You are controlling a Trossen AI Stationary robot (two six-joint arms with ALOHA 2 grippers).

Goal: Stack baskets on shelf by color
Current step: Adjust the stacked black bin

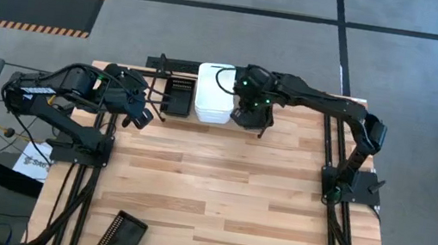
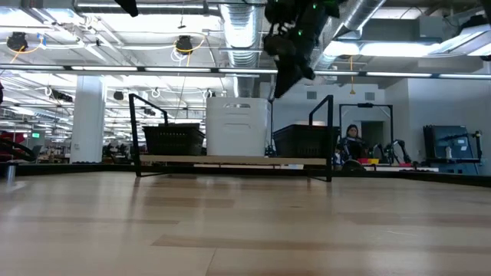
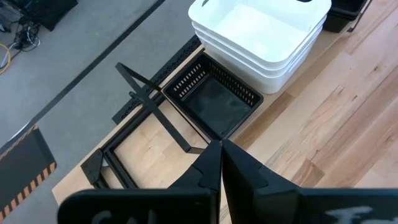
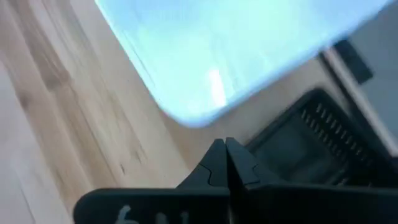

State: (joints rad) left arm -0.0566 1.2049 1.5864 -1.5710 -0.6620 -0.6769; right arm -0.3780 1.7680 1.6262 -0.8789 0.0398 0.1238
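Observation:
The shelf point(image 1: 162, 64) stands at the table's far edge. On it, from left to right, sit a black basket point(image 1: 176, 97), a stack of white baskets point(image 1: 214, 94) and another black basket point(image 2: 305, 140). All rest with their bottoms on the shelf's wood base point(image 2: 230, 160). My right gripper point(image 1: 247, 118) hovers shut above the right-hand black basket point(image 4: 311, 146), beside the white stack point(image 4: 230, 56), holding nothing. My left gripper point(image 1: 143, 117) is shut and held in the air at the shelf's left end, short of the left black basket point(image 3: 214, 99) and holding nothing. A further black basket point(image 1: 120, 236) lies at the table's near left edge.
The shelf's upright black bars point(image 2: 136, 134) rise at both of its ends. Open wooden tabletop point(image 1: 226, 193) lies between the shelf and the near edge. A person point(image 2: 353, 142) sits in the room beyond the table.

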